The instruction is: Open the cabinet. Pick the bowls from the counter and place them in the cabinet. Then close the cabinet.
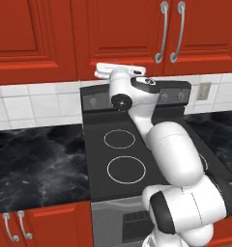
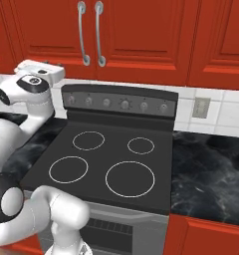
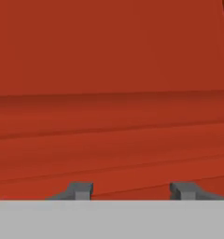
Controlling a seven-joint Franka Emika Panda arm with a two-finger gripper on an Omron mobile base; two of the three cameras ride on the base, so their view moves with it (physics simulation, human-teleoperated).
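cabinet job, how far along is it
It looks finished or nearly so: both doors of the cabinet are shut, its paired silver handles clear. In hand: the gripper is raised to the lower edge of the red door, fingertips apart with nothing between them. Left: only drawing the arm back from the closed door; the bowls are not in sight on the counter.

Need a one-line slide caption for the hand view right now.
Gripper facing the closed red cabinet door panel at close range, nothing between its parted fingertips.

red cabinet (image 3: 112, 70) door panel close ahead of the fingers (image 3: 81, 190), open gap between them
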